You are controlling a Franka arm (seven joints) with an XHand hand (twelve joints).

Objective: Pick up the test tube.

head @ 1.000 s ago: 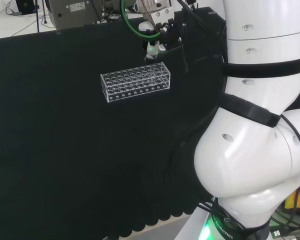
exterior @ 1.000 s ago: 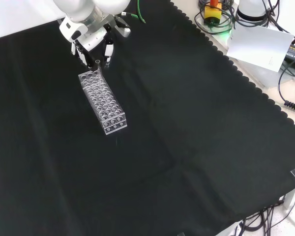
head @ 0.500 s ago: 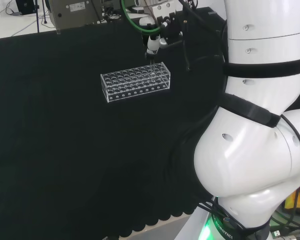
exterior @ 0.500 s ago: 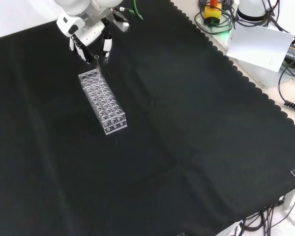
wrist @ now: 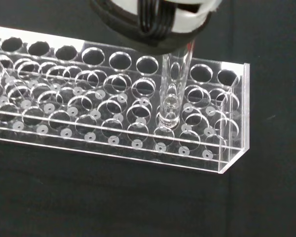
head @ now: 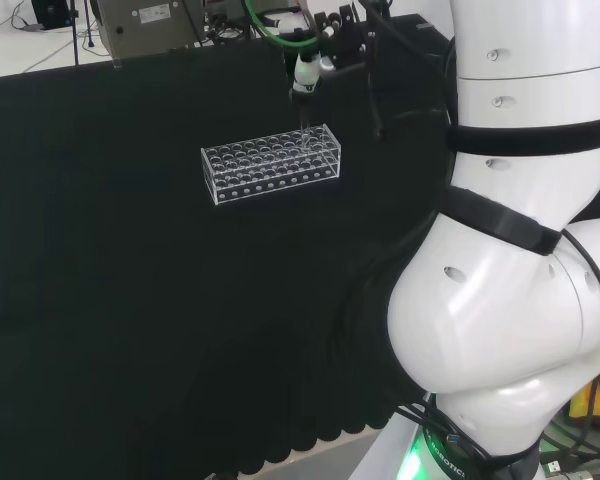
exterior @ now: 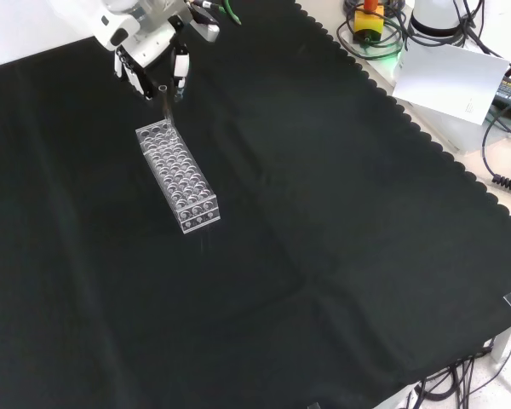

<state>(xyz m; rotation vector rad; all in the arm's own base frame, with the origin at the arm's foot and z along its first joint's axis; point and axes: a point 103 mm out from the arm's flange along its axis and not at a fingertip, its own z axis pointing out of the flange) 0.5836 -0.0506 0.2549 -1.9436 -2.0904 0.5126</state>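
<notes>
While you watch the front view, note the clear rack (exterior: 177,177) lying where it lay a second ago on the black cloth (exterior: 324,213), its near end toward you. At its far end the test tube (exterior: 165,106) now stands higher, most of it clear above the rack top; the wrist view shows its rounded tip (wrist: 170,104) still low inside a hole. Beyond it, the hand (exterior: 153,60) has risen, its fingers pinched round the tube's upper part.

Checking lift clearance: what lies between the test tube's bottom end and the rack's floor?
In the wrist view the test tube, held by the hand, has its bottom still within the rack; nothing but clear hole plates lies beneath.
</notes>
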